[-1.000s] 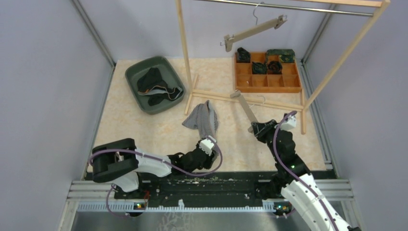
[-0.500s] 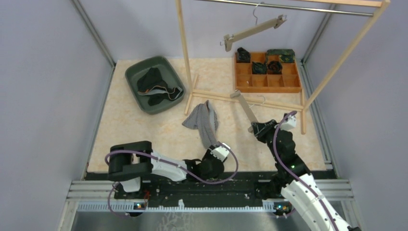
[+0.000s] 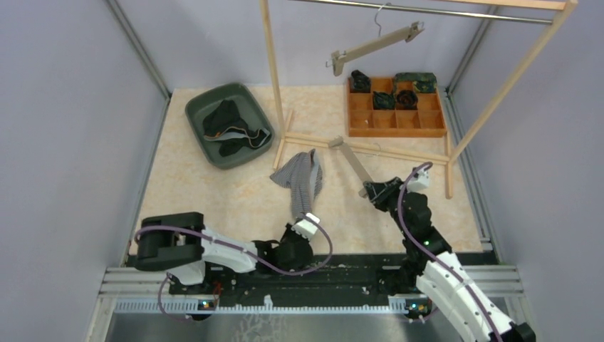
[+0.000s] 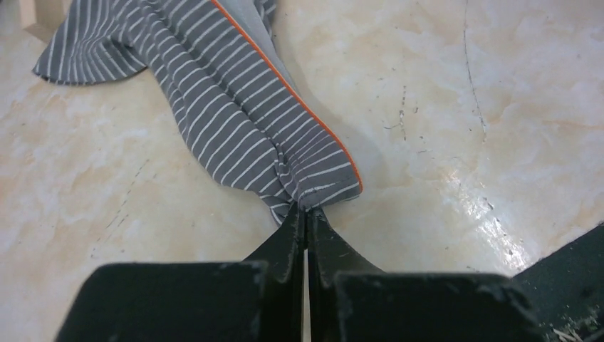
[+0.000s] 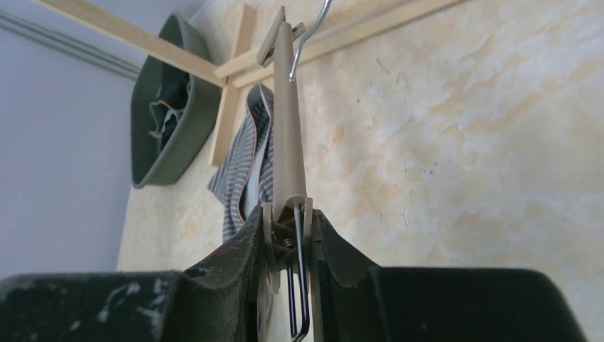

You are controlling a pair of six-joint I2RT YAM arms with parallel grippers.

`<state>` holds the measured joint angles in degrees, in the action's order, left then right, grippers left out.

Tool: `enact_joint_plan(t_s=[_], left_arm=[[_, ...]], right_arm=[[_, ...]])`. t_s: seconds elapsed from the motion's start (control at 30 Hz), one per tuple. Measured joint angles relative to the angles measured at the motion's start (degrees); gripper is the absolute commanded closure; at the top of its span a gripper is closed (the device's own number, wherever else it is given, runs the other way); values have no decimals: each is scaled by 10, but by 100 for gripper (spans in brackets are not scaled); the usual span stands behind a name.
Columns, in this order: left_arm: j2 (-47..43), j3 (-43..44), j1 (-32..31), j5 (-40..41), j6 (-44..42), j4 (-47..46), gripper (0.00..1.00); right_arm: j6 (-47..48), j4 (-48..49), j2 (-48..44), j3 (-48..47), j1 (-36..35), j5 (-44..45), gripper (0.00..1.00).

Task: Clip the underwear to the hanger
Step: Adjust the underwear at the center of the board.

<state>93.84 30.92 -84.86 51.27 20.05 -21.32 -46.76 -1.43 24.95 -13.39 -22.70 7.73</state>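
So far only the two grasps are in place. The left pincer (image 4: 306,214) is closed tight on the near hem of the striped underwear (image 4: 235,121). The rest of the garment lies bunched on the tabletop (image 3: 214,192), trailing from the fingertips toward 12 o'clock in the top view. The right pincer (image 5: 288,221) grips the hanger (image 5: 288,128) by its near clip, one finger on each side of it. The bar slants away toward 11 o'clock with its far end low over the tabletop. In the top view the hanger sits at about 3 o'clock from the underwear, near it but not touching.

No fabric is in either clip yet, so the clipping itself is all still to do. By my reading, the hem must be lifted and carried across to a clip, the clip sprung open, the fabric fed in, and the other side then clipped too.

A green tray (image 3: 196,117) of dark clothes sits at 10 o'clock on the tabletop, and a second hanger (image 3: 374,46) hangs on the rack at 12 o'clock.
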Motion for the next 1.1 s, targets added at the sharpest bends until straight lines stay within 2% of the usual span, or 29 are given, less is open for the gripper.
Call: enact_joint_plan(t_s=[0.17, 0.3, 0.63, 1.1], left_arm=[[-107, -106, 0, 6, 0, -106, 100], [-154, -148, 0, 5, -9, -191, 100], [-143, -150, 0, -4, -26, -295, 100], [-135, -147, 0, -5, -33, -310, 100]], right_arm=[[-43, 84, 68, 49, -1, -42, 100], [-74, 136, 100, 74, -18, -44, 100], [-130, 289, 156, 96, -137, 39, 100], [-191, 399, 233, 115, -278, 223, 100]])
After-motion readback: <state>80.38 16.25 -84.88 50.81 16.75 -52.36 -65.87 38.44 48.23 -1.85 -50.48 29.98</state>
